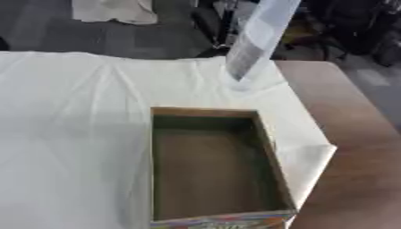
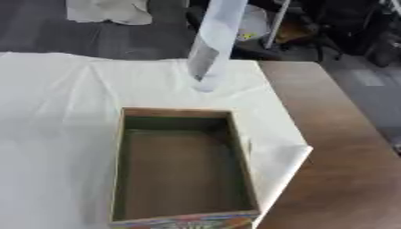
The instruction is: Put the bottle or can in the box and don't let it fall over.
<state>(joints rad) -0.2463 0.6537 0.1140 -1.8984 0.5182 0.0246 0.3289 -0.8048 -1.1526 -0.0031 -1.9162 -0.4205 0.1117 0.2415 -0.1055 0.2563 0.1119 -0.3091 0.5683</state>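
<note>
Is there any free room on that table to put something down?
Plenty. The white cloth lies bare left of the box and behind it. The brown tabletop to the right is bare too. The box itself is empty. The tall pale bottle is in the air and takes up no room on the table.

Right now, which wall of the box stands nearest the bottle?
The far wall, plain brown, opposite the colour-printed near wall. The tall pale bottle is held tilted in the air beyond its right half, not touching the box.

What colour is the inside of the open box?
Dull brown floor with dark greenish walls; the box holds nothing. Clearest in the left eye view.
</note>
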